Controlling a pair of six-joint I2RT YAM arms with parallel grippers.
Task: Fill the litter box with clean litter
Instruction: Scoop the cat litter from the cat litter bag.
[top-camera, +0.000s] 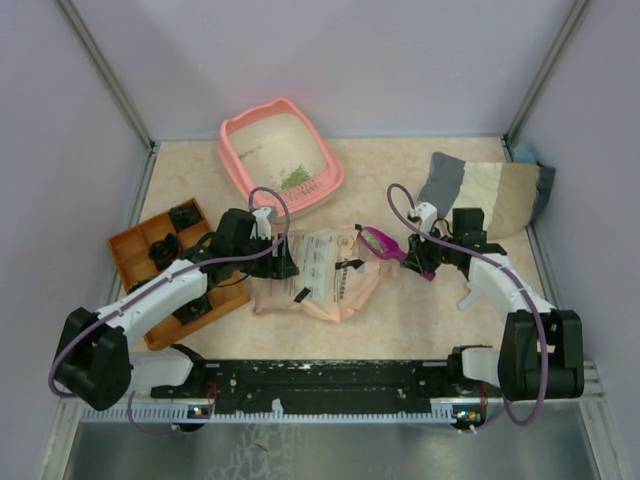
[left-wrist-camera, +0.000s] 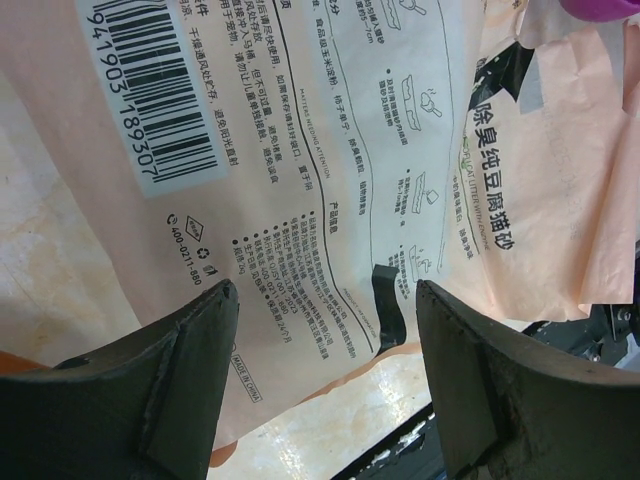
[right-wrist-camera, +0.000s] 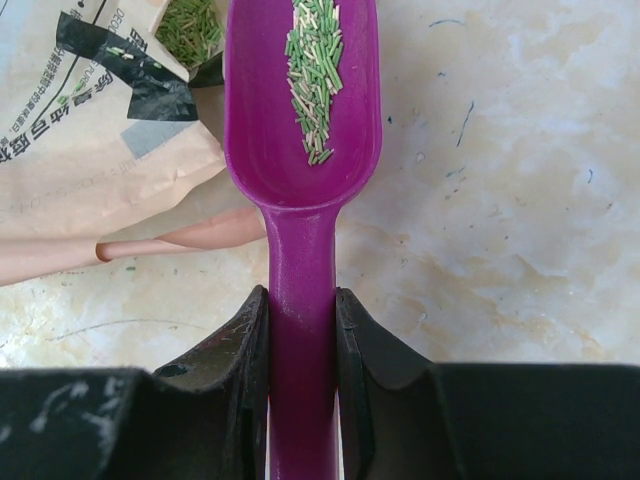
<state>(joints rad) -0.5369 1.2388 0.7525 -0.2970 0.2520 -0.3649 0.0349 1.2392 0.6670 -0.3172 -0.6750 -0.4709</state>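
The salmon-pink litter box (top-camera: 237, 160) stands at the back of the table with a small patch of green clean litter (top-camera: 295, 178) inside. My right gripper (top-camera: 425, 262) (right-wrist-camera: 302, 300) is shut on the handle of a magenta scoop (top-camera: 382, 243) (right-wrist-camera: 300, 150). The scoop is held level over the table and carries a thin line of green granules (right-wrist-camera: 315, 70). A beige printed bag (top-camera: 315, 275) (left-wrist-camera: 330, 150) (right-wrist-camera: 90, 130) lies flat, with green litter showing at its open mouth (right-wrist-camera: 190, 30). My left gripper (top-camera: 283, 262) (left-wrist-camera: 325, 295) hovers open over the bag's left part, with nothing between its fingers.
An orange compartmented tray (top-camera: 130, 250) holding black parts sits at the left, under the left arm. A grey and beige cloth (top-camera: 480, 190) lies at the back right. The black base rail (top-camera: 330, 375) runs along the near edge.
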